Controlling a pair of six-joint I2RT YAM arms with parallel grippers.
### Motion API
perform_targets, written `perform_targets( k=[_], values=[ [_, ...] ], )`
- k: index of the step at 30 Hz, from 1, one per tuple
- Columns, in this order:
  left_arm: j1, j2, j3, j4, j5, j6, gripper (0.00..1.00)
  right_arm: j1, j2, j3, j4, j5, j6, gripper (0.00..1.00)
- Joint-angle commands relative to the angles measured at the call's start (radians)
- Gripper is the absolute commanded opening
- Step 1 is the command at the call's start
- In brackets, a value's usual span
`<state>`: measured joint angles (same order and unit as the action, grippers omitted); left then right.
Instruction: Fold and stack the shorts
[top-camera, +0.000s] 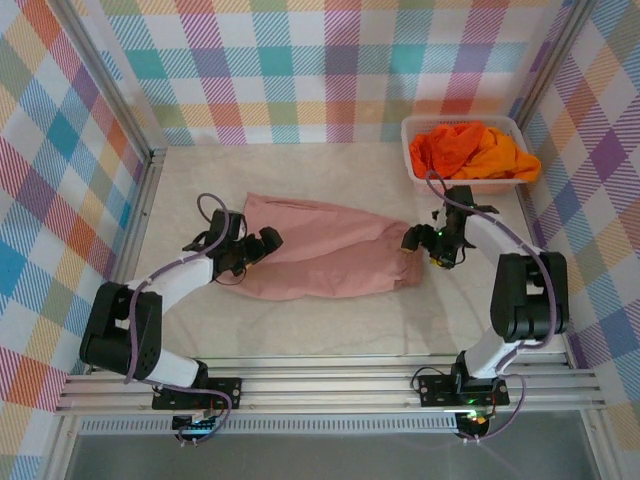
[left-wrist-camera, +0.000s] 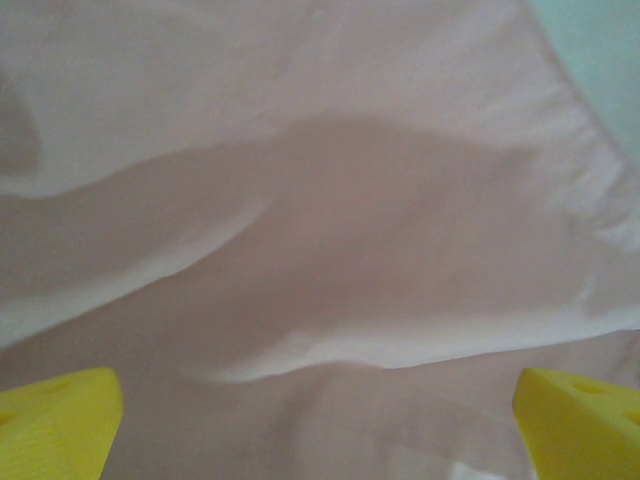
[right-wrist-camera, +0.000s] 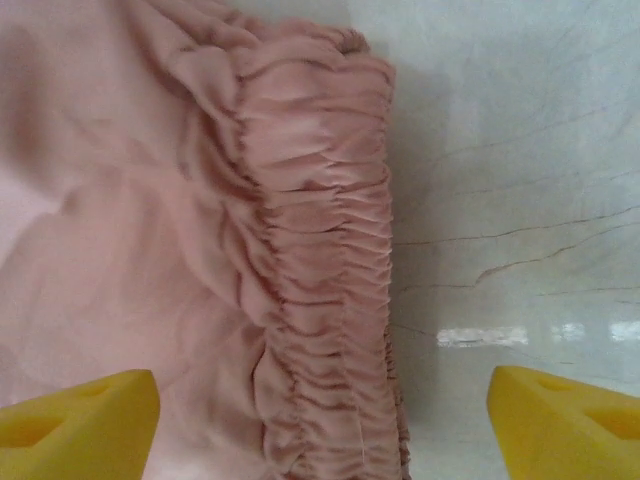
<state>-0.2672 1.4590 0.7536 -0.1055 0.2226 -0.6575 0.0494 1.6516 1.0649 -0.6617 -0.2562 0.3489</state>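
Marble table (top-camera: 190, 190), checked walls (top-camera: 330, 70). Pink shorts (top-camera: 330, 250) lie spread mid-table; my left pincer (top-camera: 268, 241) gapes over one end, my right pincer (top-camera: 409, 240) gapes at the waistband (right-wrist-camera: 320, 250). Orange shorts (top-camera: 450, 150) fill the basket (top-camera: 460, 121), far right corner.

Left fingers (left-wrist-camera: 55, 420) apart; right fingers (right-wrist-camera: 75, 425) apart

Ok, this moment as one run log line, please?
pink shorts: on table | left gripper: open, over leg end | right gripper: open, over waistband | orange shorts, yellow-orange shorts: in basket
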Motion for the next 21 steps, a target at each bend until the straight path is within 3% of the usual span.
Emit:
perform_targets(
  k=[1, 8, 12, 20, 21],
  values=[
    [-0.006, 0.007, -0.033, 0.063, -0.015, 0.021, 1.0, 0.006, 0.043, 0.011, 0.004, -0.052, -0.024, 0.8],
    [-0.006, 0.009, -0.048, 0.069, -0.028, 0.024, 1.0, 0.03, 0.131, 0.041, 0.026, -0.077, -0.019, 0.66],
    [-0.005, 0.007, -0.048, 0.069, -0.031, 0.027, 1.0, 0.047, 0.156, 0.048, 0.041, -0.06, -0.022, 0.52],
    [-0.004, -0.12, -0.033, 0.035, -0.042, 0.033, 1.0, 0.076, 0.144, 0.085, -0.012, 0.124, -0.101, 0.0],
    [-0.005, -0.136, -0.029, 0.03, -0.043, 0.037, 1.0, 0.076, 0.139, 0.099, -0.04, 0.152, -0.113, 0.0]
  ],
)
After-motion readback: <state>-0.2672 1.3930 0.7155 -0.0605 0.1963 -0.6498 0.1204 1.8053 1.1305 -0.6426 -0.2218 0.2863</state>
